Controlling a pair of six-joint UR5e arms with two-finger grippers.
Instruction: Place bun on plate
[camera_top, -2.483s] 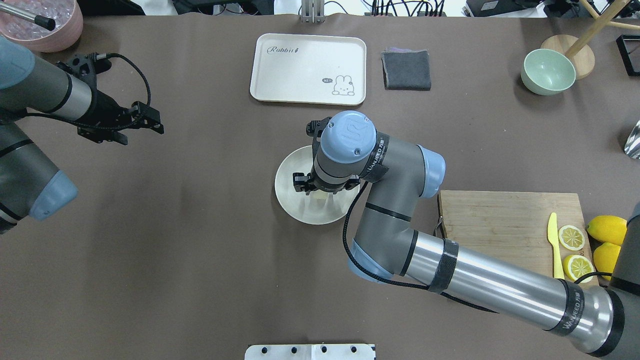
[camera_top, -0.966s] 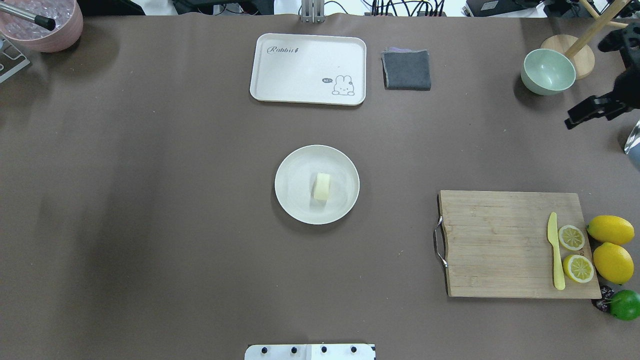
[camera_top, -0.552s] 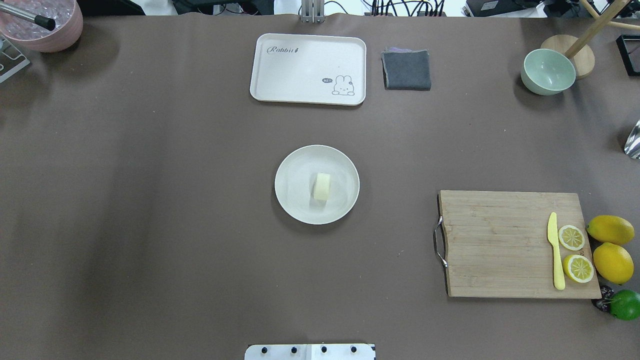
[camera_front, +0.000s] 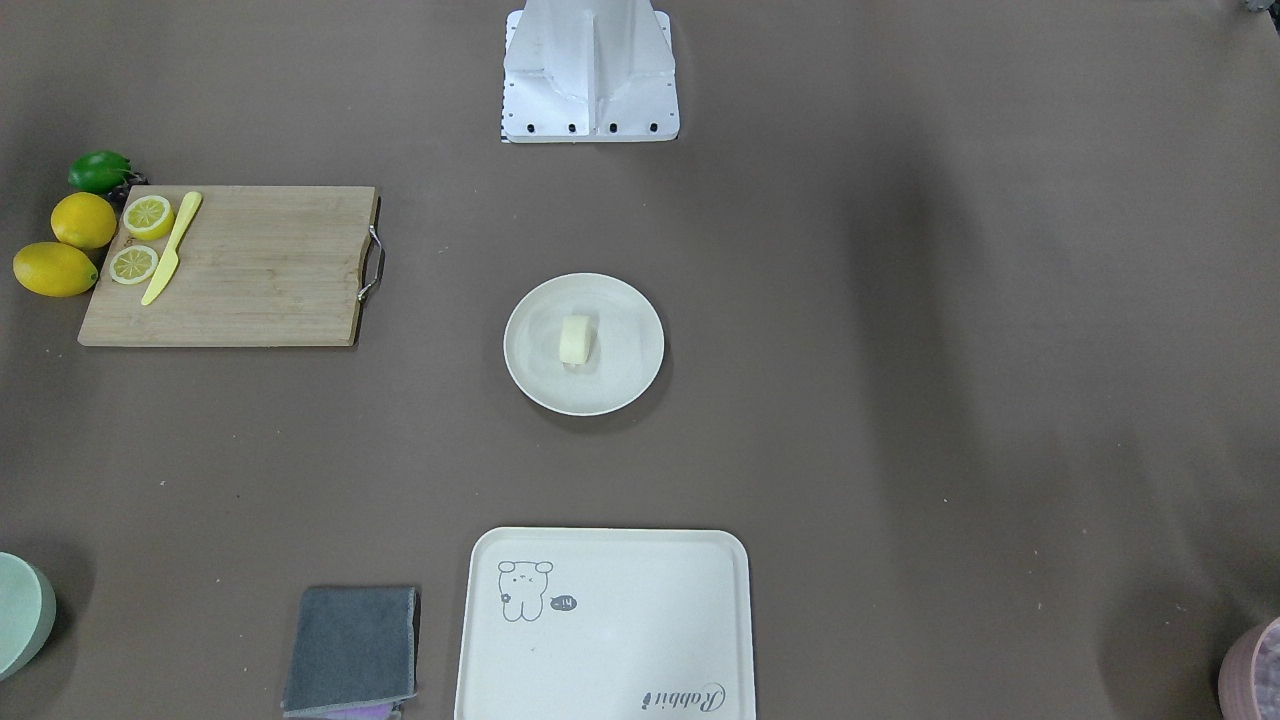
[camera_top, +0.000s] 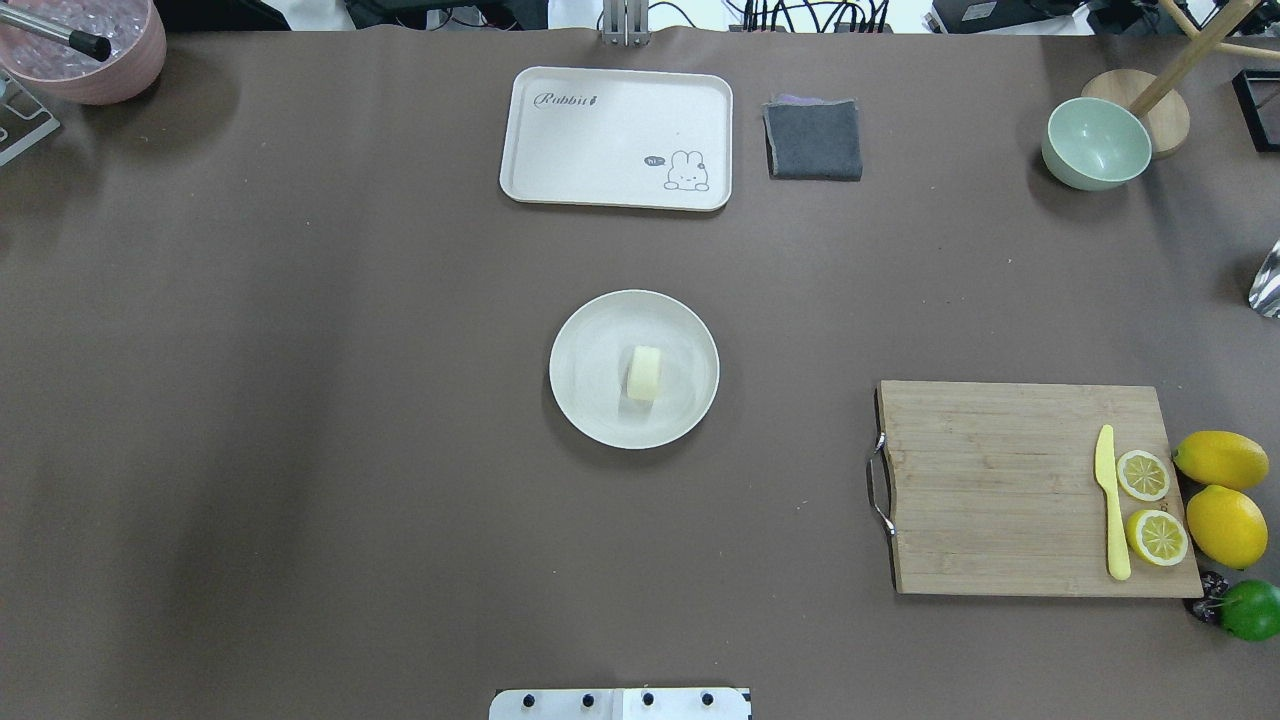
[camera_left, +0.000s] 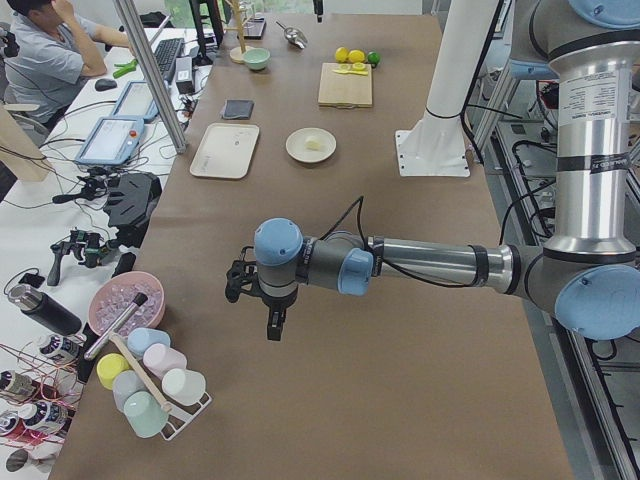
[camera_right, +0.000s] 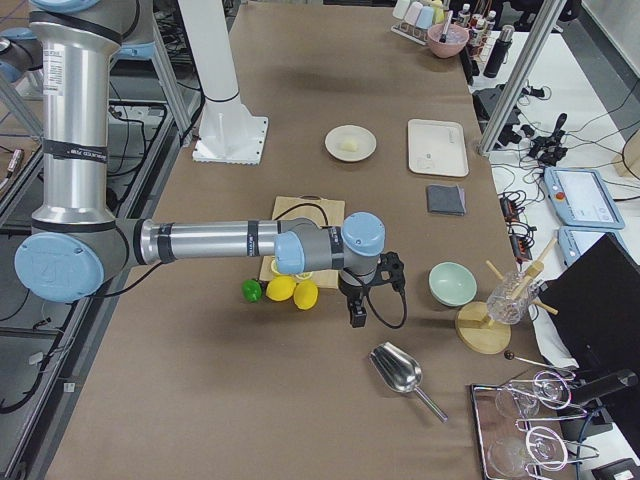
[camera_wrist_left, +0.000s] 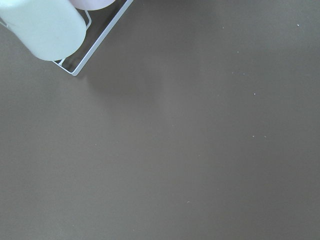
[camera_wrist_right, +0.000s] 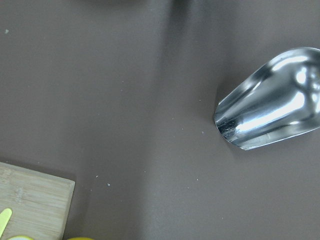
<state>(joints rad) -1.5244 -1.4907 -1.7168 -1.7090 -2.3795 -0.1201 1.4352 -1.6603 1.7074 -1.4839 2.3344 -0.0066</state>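
Observation:
The bun (camera_top: 644, 373), a small pale yellow lump, lies in the middle of the round off-white plate (camera_top: 590, 340) at the table's centre, with nothing touching it. The front-facing view shows the same bun (camera_front: 575, 340) on the plate (camera_front: 628, 352). Neither arm appears in the overhead or front-facing view. In the exterior left view my left gripper (camera_left: 272, 327) hangs over bare table far from the plate (camera_left: 298, 150), near the cup rack. The exterior right view shows my right gripper (camera_right: 357, 316) beside the lemons, far from the plate (camera_right: 362, 134). I cannot tell whether either gripper is open or shut.
A cream tray (camera_top: 616, 137) and grey cloth (camera_top: 813, 139) lie at the back. A green bowl (camera_top: 1096, 143) sits far right. The cutting board (camera_top: 1000, 480) carries a yellow knife (camera_top: 1108, 500) and lemon slices, with lemons (camera_top: 1222, 460) beside it. A metal scoop (camera_wrist_right: 270, 115) lies below my right wrist.
My right arm has lifted off the plate and left the overhead view, leaving the bun lying on the plate. My left arm has also withdrawn out of that view.

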